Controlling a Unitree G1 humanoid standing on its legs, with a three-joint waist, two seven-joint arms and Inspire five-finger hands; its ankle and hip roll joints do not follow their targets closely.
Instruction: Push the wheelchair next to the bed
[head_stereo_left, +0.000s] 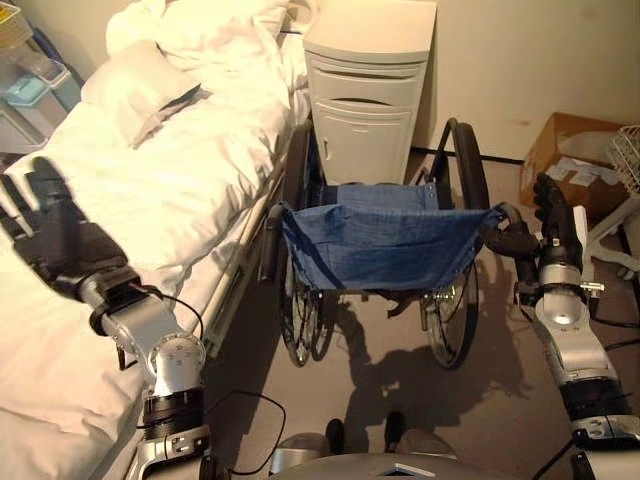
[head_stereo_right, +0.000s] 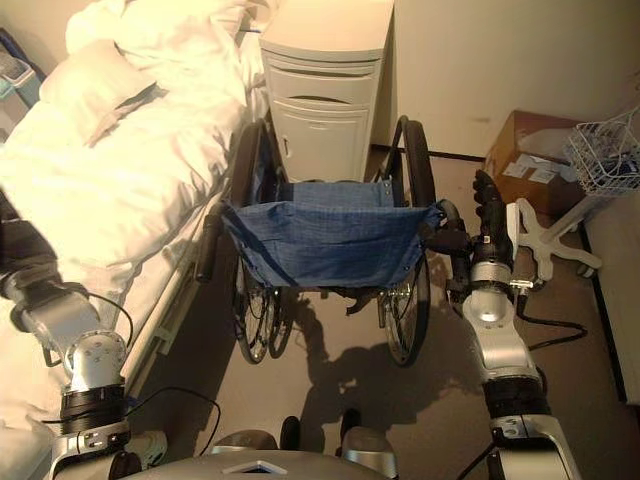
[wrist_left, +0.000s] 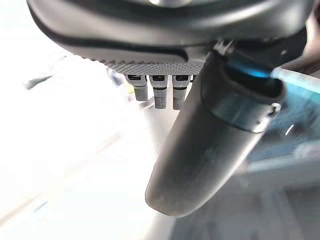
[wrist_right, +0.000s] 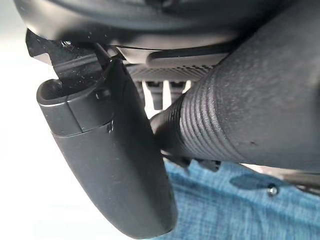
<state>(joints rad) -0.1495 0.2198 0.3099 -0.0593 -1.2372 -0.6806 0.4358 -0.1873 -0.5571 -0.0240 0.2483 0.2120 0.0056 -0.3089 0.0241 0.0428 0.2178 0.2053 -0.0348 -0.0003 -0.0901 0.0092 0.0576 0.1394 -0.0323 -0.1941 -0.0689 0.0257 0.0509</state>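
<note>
The wheelchair (head_stereo_left: 380, 250) is sitting right beside the bed (head_stereo_left: 150, 170), nose toward a cabinet (head_stereo_left: 365, 90). Right hand (head_stereo_left: 555, 225) is resting straight-fingered against the right grip (wrist_right: 240, 115), probably to steer. Left hand (head_stereo_left: 50, 235) is hovering open over the bedding, holding nothing.

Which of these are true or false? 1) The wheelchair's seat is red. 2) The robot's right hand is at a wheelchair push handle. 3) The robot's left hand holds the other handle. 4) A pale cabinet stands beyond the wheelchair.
1) False: the wheelchair has blue fabric.
2) True: the right hand is at the handle, which shows against that hand in the right wrist view.
3) False: the left hand is raised over the bed, open.
4) True: the cabinet stands beyond it.
</note>
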